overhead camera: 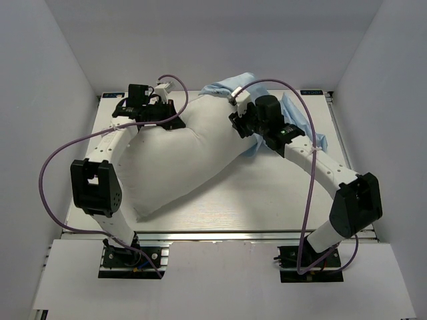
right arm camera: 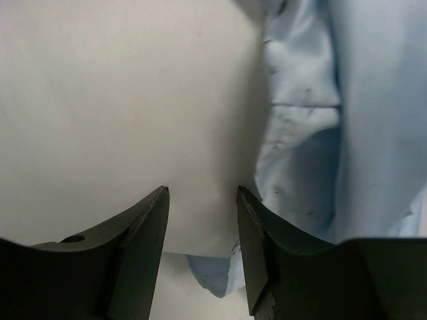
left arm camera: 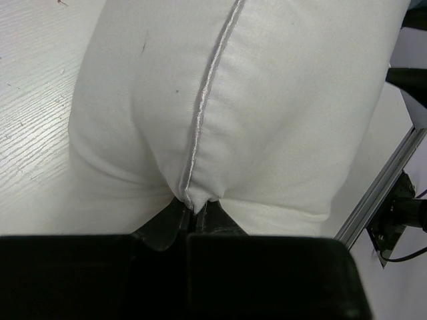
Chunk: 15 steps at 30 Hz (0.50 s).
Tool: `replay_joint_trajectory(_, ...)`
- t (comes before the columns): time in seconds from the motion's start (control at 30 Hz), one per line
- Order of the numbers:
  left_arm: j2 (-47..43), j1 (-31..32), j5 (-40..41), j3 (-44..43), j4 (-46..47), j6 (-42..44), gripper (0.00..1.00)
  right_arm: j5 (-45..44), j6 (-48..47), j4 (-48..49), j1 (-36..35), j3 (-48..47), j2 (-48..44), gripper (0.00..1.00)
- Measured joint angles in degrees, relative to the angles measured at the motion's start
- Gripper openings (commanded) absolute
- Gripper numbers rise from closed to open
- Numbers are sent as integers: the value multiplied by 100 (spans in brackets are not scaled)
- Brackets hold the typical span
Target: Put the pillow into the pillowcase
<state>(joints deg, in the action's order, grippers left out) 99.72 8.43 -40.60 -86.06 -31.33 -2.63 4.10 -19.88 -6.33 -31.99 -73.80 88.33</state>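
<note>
Pillow, the plump white rectangular fabric cushion (overhead camera: 177,163), lies slantwise on the white wood-grain counter (overhead camera: 267,197). Its near corner points toward my left base, and its far end butts against the pillowcase, the thin, wrinkled light blue fabric sack (overhead camera: 220,85). The sack is bunched at the far right of the counter and shows behind and to the right of the cushion's far end. Nearly all of the cushion lies bare, outside the sack. I cannot tell whether the far edge sits inside the opening or merely on top of the cloth.

Left jaws: clenched partway along the cushion's far left side. In the left wrist view, the fingertips (left arm camera: 181,219) pinch the piped seam, and the fabric puckers above them.

Right jaws: released, standing apart at the cushion's far right edge. In the right wrist view, white cushion fabric (right arm camera: 120,100) fills the gap between the tips, with blue sack cloth (right arm camera: 347,133) just beside it on the right. I cannot tell whether either pad touches the fabric.
</note>
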Motion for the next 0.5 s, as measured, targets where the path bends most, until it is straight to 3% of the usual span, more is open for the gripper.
replay_joint_trajectory(0.5, -79, 7, -22, 44, -13, 2, 0, -975, 295, 26, -2, -442, 116, 47)
